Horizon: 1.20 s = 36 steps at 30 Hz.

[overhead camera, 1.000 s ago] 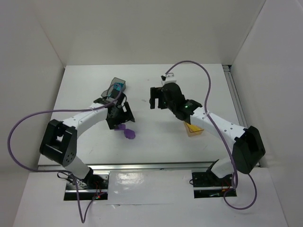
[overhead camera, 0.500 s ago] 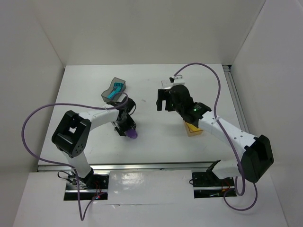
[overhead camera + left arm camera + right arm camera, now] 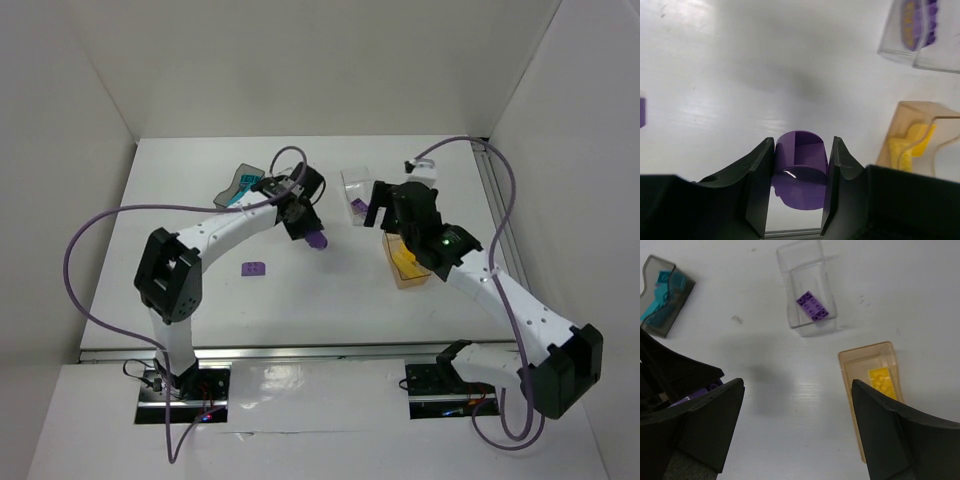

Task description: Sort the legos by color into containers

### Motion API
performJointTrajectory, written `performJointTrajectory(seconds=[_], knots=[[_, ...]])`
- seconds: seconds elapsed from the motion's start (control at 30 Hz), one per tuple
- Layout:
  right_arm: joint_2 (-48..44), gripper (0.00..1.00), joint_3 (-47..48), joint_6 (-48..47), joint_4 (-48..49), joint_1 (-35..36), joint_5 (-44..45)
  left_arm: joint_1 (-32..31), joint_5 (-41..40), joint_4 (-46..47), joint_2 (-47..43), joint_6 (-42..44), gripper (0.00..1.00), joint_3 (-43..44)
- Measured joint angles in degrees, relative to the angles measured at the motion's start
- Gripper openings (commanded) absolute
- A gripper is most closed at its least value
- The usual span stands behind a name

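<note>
Left wrist: left gripper (image 3: pixel 801 150) clamped on rounded purple lego (image 3: pixel 801 172); right gripper (image 3: pixel 797 390) apart

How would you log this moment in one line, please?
left gripper: jaws shut on rounded purple lego | right gripper: jaws open | clear tub: one purple brick | flat purple lego: loose on table

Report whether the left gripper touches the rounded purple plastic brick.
Touching. Left wrist view shows the left gripper clamping the rounded purple plastic brick, fingers flush against its sides.
</note>
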Motion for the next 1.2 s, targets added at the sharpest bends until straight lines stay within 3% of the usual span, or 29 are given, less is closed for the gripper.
performJointTrajectory(seconds=[0.2,0.53,0.57,0.67,0.77,0.87,0.97,1.2], knots=[[-10.2,0.95,-1.9,3.3,-3.8,-1.7,7.4,0.0,2.2,1.2,13.0,4.5,0.27,20.9],[-15.3,0.95,-2.0,4.5,-7.9,-2.3,11.3,2.1,12.2,10.4,29.9,10.1,0.32,42.9],[-15.0,0.95,-2.0,4.5,-8.2,-2.4,11.3,2.6,13.0,11.9,31.3,10.2,0.56,44.6],[-14.3,0.95,-2.0,4.5,-9.3,-2.8,11.3,4.3,15.3,15.5,35.3,10.7,1.00,47.8],[-13.9,0.95,-1.9,4.5,-10.2,-2.8,11.2,5.6,17.7,18.3,40.1,10.5,1.00,51.6],[-14.0,0.95,-1.8,4.6,-10.9,-2.8,11.0,6.6,19.5,19.1,41.5,11.5,1.00,51.6],[-14.1,0.95,-1.8,4.8,-11.3,-2.8,10.8,6.5,19.9,20.9,37.9,13.6,1.00,45.7],[-13.9,0.95,-1.9,5.7,-11.0,-2.8,7.0,4.8,15.6,20.5,10.7,21.2,1.00,19.2]])
